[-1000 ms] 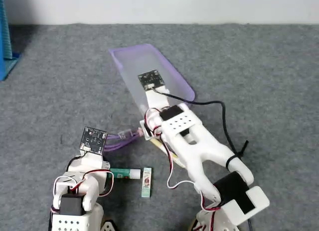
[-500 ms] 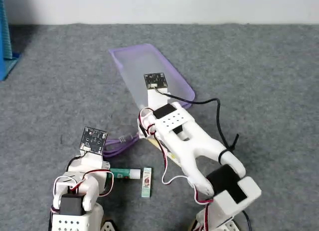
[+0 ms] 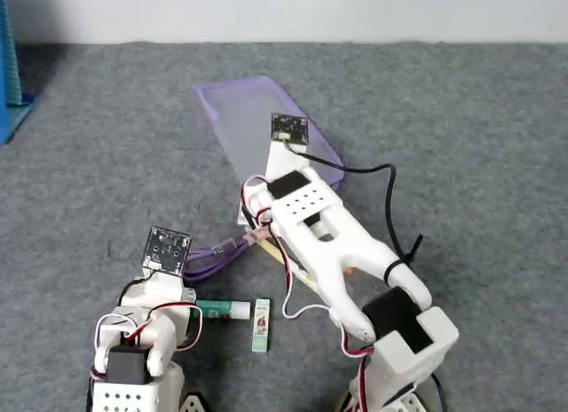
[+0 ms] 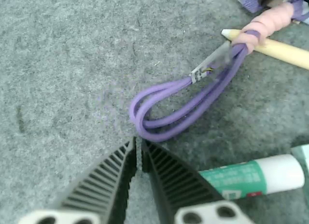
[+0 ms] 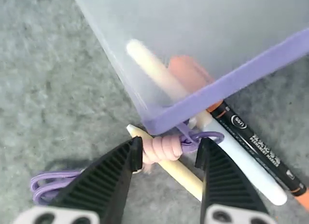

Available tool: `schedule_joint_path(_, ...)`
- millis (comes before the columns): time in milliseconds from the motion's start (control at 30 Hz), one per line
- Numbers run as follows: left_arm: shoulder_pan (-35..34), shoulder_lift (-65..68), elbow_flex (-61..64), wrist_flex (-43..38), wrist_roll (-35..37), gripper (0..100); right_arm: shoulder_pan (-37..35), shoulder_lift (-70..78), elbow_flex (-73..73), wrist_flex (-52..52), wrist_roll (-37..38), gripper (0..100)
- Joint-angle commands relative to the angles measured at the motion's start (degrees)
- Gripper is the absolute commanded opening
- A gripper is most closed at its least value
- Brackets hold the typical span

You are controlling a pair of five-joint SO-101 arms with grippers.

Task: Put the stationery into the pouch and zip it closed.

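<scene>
The translucent purple pouch point(image 3: 253, 119) lies flat mid-table, its near end under the right arm point(image 3: 306, 218). In the right wrist view my right gripper point(image 5: 169, 154) stands open, its fingers either side of the pink zip toggle point(image 5: 163, 147) at the pouch point(image 5: 193, 45) corner. A cream pen point(image 5: 157, 74) and an orange marker point(image 5: 251, 137) stick half out of the pouch mouth. A cream pencil point(image 5: 181, 175) lies under the toggle. My left gripper point(image 4: 138, 149) is shut and empty, its tips at the purple cord loop point(image 4: 169, 110). A green glue stick point(image 3: 222, 309) and a small eraser point(image 3: 260, 324) lie beside the left arm.
Grey carpet covers the table. A blue object point(image 3: 9, 66) stands at the far left edge. The right arm's black cable point(image 3: 390, 199) trails over the carpet to the right of the pouch.
The right arm has stretched farther out over the pouch, its wrist shifting up and slightly left. The left arm has not moved.
</scene>
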Motion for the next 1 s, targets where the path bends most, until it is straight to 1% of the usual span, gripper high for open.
schedule_joint_path(0, 0.3, -0.2, -0.7, 0.3, -0.4, 2, -1.3, -0.7, -4.3, 1.7, -1.1, 20.1)
schedule_joint_path(233, 0.3, -0.2, -0.7, 0.3, -0.4, 2, -3.5, 0.9, -4.5, 1.8, -1.1, 20.1)
schedule_joint_path(467, 0.3, -0.2, -0.7, 0.3, -0.4, 2, -3.1, 9.1, -7.6, 1.7, -1.1, 19.9)
schedule_joint_path(567, 0.3, -0.2, -0.7, 0.3, -0.4, 2, -1.9, 10.4, -9.5, 1.7, -1.2, 19.9)
schedule_joint_path(733, 0.3, -0.2, -0.7, 0.3, -0.4, 2, -1.8, 10.7, -10.1, 1.8, -1.0, 19.6)
schedule_joint_path(800, 0.3, -0.2, -0.7, 0.3, -0.4, 2, -1.8, 10.4, -10.0, 2.0, -0.8, 16.8)
schedule_joint_path(933, 0.3, -0.2, -0.7, 0.3, -0.4, 2, -1.3, 9.5, -12.7, 6.9, -0.5, 0.4)
schedule_joint_path(967, 0.3, -0.2, -0.7, 0.3, -0.4, 2, -1.3, 8.8, -13.7, 8.7, 0.4, 0.9)
